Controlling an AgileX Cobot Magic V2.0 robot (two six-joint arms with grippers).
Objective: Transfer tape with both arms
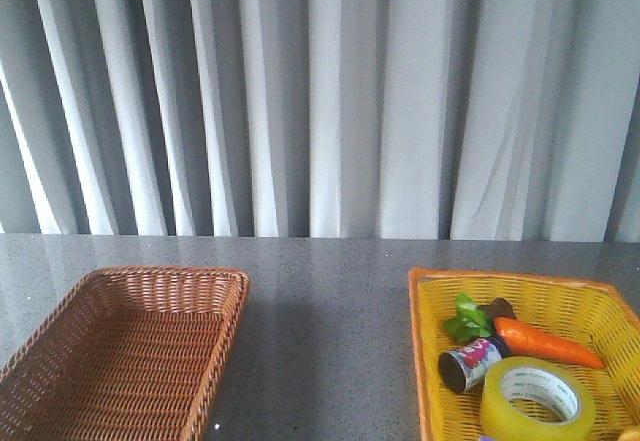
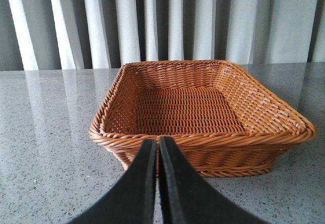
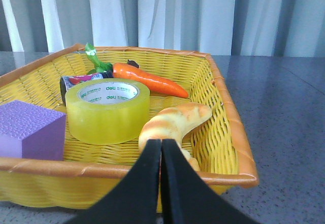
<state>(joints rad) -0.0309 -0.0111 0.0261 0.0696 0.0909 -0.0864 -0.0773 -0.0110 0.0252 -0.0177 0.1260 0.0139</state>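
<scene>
The yellow tape roll (image 1: 537, 399) with its white printed core lies flat in the yellow basket (image 1: 432, 351) at the front right; it also shows in the right wrist view (image 3: 107, 111). My right gripper (image 3: 161, 144) is shut and empty, just outside the basket's near rim, short of the tape. My left gripper (image 2: 158, 141) is shut and empty, in front of the near rim of the empty brown wicker basket (image 2: 203, 137). Neither arm shows in the front view.
In the yellow basket (image 3: 228, 117) lie an orange toy carrot (image 3: 150, 79), a small can (image 3: 76, 82), a purple block (image 3: 30, 130) and a toy bread piece (image 3: 172, 122). The brown basket (image 1: 40, 361) stands front left. Grey curtains hang behind the grey table.
</scene>
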